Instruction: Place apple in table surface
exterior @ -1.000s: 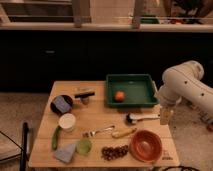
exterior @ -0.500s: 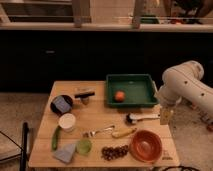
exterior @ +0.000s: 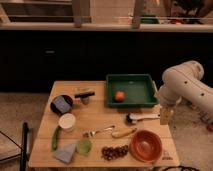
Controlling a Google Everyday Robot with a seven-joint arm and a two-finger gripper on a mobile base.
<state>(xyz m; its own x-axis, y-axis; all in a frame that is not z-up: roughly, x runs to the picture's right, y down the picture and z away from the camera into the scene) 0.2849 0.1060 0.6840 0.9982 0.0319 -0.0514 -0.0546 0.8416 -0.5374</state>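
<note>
Camera view: the apple [exterior: 119,96] is seen lying inside the green tray [exterior: 131,77], near its left wall, at the far right of the table surface [exterior: 100,119]. It is not yet set on the wood. The gripper [exterior: 164,117] is held pointing down at the right edge of the table, just beyond the near right corner of the tray and well apart from the apple. Whether it is released or clenched cannot be told; nothing is seen held in it.

A brush with a white handle [exterior: 140,117] is noted just left of the gripper. Nearer, an orange-red bowl [exterior: 146,146] is placed at the near right corner, with dark red grapes [exterior: 115,151] to its left. A fork [exterior: 97,132] and a yellow banana-like item [exterior: 123,133] are found mid-table. A white cup [exterior: 67,121], a green vegetable [exterior: 55,138] and a dark pan [exterior: 61,104] are recorded on the left side.
</note>
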